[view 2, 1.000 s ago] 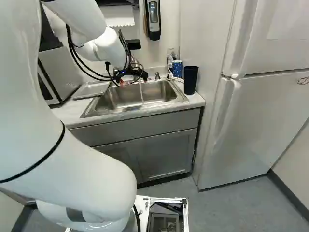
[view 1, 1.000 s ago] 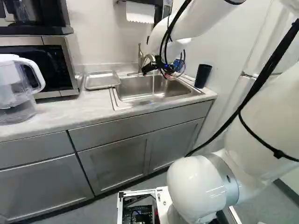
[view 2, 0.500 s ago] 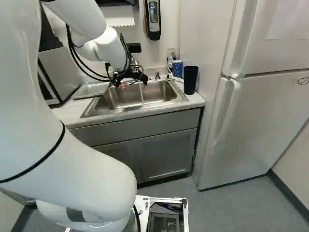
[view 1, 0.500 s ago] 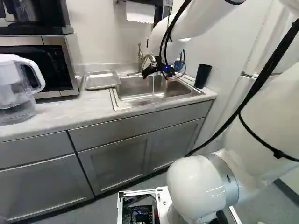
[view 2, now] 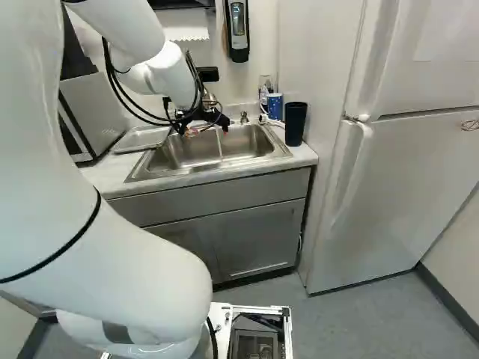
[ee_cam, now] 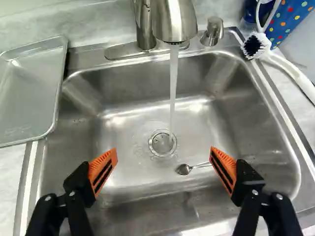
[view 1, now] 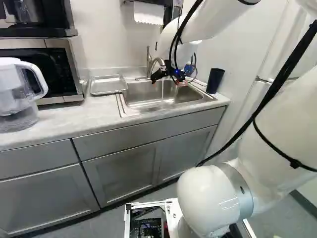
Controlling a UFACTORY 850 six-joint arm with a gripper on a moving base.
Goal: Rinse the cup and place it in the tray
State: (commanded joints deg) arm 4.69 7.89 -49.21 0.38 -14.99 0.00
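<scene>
Above a stainless steel sink (view 1: pixel 119 106), the gripper (view 1: pixel 168 82) on my white arm (view 1: pixel 213 193) hangs released, its two orange-padded fingers (ee_cam: pixel 103 172) spread wide over the basin. A dark cup (view 2: pixel 296 123) stands upright on the counter (view 1: pixel 54 126) beside the sink, right of center in the right base view's upper half, with a blue cup (view 2: pixel 275 106) next to it. I cannot tell which of the two the task means. A metal tray (view 1: pixel 108 85) sits at the sink's other side, upper left of center in the left base view. My wrist view shows water (ee_cam: pixel 173 83) streaming from the faucet (ee_cam: pixel 174 19) toward the drain (ee_cam: pixel 162 143), a spoon (ee_cam: pixel 183 169) lying near it and a brush (ee_cam: pixel 255 45) by the blue cup. A clear pitcher (view 1: pixel 15 94) stands before the microwave (view 1: pixel 42 74) at the far left of the left base view; a white refrigerator (view 2: pixel 404 172) fills the right of the right base view.
</scene>
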